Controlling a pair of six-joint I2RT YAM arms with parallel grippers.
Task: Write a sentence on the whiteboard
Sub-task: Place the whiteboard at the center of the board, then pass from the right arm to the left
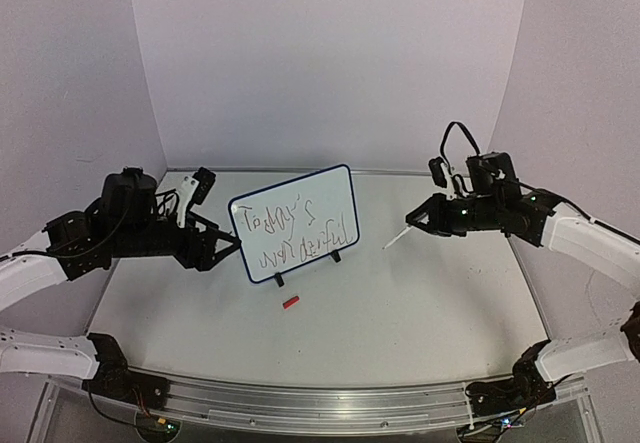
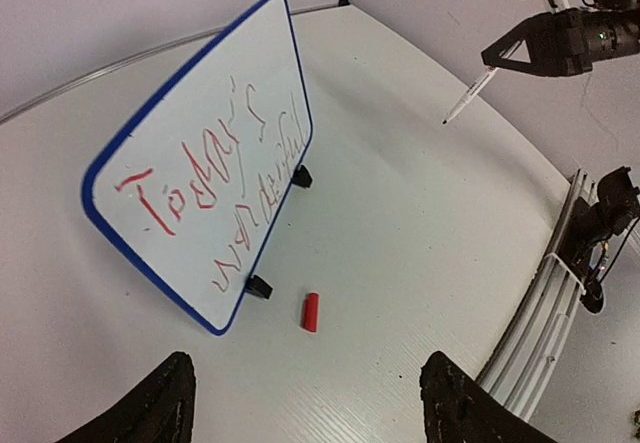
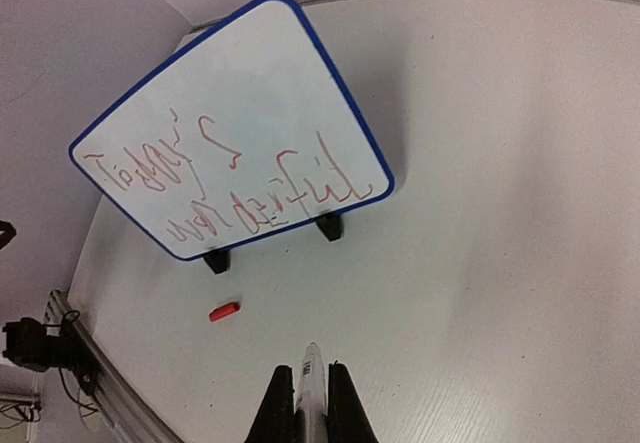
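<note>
The whiteboard (image 1: 293, 225) stands tilted on two black feet at mid-table, blue-framed, and also shows in the left wrist view (image 2: 200, 178) and the right wrist view (image 3: 235, 128). The sentence (image 1: 297, 235) is two rows of scrawly red writing (image 2: 215, 198) (image 3: 230, 198). My left gripper (image 1: 222, 248) is open and empty by the board's left edge, with its fingertips (image 2: 170, 398) wide apart. My right gripper (image 1: 425, 218) is shut on a white marker (image 1: 398, 236) (image 3: 310, 383), held in the air right of the board, tip apart from it.
A small red marker cap (image 1: 291, 303) (image 2: 311, 311) (image 3: 224, 311) lies on the table just in front of the board. A metal rail (image 1: 330, 408) runs along the near edge. Purple walls close in the back and sides.
</note>
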